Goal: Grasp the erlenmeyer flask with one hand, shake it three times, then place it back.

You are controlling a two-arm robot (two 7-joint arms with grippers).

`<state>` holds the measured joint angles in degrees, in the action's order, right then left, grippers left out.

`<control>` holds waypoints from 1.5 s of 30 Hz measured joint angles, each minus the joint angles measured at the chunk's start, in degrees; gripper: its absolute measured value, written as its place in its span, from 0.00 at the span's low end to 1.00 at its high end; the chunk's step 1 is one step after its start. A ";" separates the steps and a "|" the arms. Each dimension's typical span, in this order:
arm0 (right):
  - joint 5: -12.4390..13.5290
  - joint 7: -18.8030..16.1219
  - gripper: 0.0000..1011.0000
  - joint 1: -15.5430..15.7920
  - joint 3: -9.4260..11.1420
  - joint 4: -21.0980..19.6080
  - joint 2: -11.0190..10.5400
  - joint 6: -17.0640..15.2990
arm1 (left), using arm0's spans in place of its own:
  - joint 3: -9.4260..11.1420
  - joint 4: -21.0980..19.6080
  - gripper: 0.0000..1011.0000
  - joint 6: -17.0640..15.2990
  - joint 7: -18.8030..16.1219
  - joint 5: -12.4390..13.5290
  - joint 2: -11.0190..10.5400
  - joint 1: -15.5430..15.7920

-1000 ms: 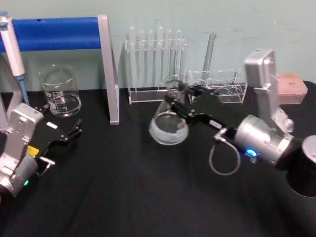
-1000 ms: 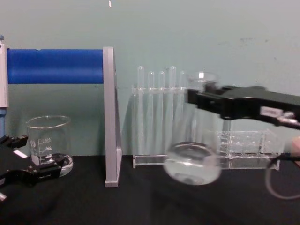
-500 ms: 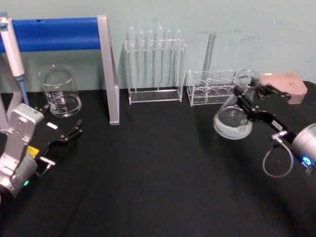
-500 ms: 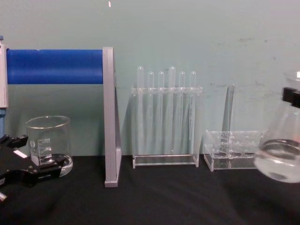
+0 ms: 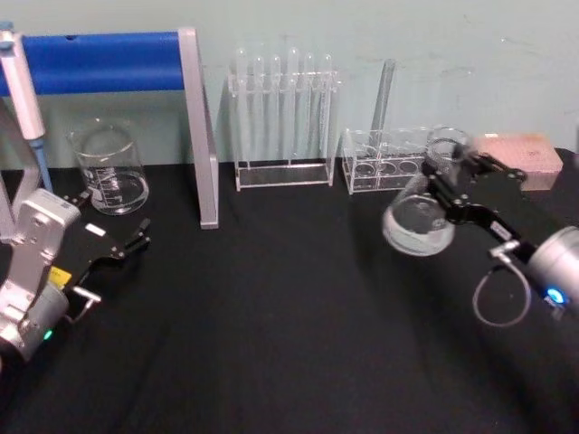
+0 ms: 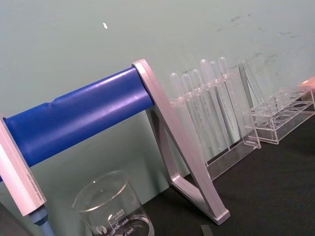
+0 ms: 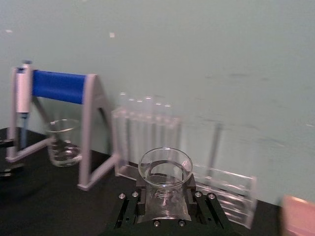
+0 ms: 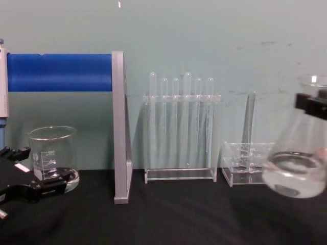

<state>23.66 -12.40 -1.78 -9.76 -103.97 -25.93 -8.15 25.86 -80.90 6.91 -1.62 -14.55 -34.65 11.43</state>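
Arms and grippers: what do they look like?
Silver-grey arm housings, black blocky grippers. On the left gripper a white label, behind it a yellow sticker and green light. Behind the right gripper a blue light and a looped grey cable.

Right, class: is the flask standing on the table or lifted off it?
Lifted. The flask hangs tilted, base clear of the table, with the right claw clamped on its neck. The left claw sits idle.

Right edge of frame: right gripper [image 8: 313, 104] clamps the neck of the erlenmeyer flask [image 8: 294, 171]. Lower left: left gripper [image 8: 31, 174], fingers spread, beside the beaker [image 8: 52, 148].
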 joint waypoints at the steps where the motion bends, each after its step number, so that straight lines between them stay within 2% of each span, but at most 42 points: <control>1: -0.10 -0.55 0.44 -0.42 -0.42 0.24 0.15 -0.04 | 0.00 0.00 0.99 0.00 0.00 0.00 0.00 0.00; 4: -0.39 -3.36 0.44 -2.80 -2.85 1.87 0.85 -0.15 | 0.00 0.00 0.99 0.00 0.00 0.00 0.00 0.01; 5: -0.39 -3.36 0.44 -2.80 -2.85 1.87 0.85 -0.15 | 0.00 0.00 0.99 0.00 0.00 0.00 0.00 0.00; 8: -0.44 -6.23 0.44 -5.39 -5.64 3.65 1.46 -0.17 | 0.00 0.00 0.99 0.00 -0.01 0.00 0.00 0.00; 14: -0.27 -10.33 0.44 -9.35 -9.91 6.71 2.20 0.03 | 0.00 0.00 0.99 0.00 -0.01 0.00 0.00 0.00; 18: 0.13 -12.02 0.44 -11.16 -11.78 8.23 2.27 0.37 | 0.00 0.00 0.99 0.00 0.00 0.00 0.00 0.00; 24: 0.87 -13.51 0.44 -12.74 -13.45 9.52 1.90 0.99 | 0.00 0.00 0.99 0.00 0.00 0.00 0.00 0.00; 35: 1.68 -15.44 0.44 -13.80 -14.98 11.19 0.28 2.36 | 0.00 0.00 0.99 0.00 0.00 0.00 0.00 0.00; 45: 1.98 -18.94 0.44 -14.76 -17.43 13.82 -1.25 4.44 | 0.00 0.00 0.99 0.00 0.00 0.00 0.00 0.00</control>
<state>25.64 -31.34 -16.54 -27.19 -90.15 -27.19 -3.71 25.86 -80.90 6.91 -1.62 -14.55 -34.64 11.43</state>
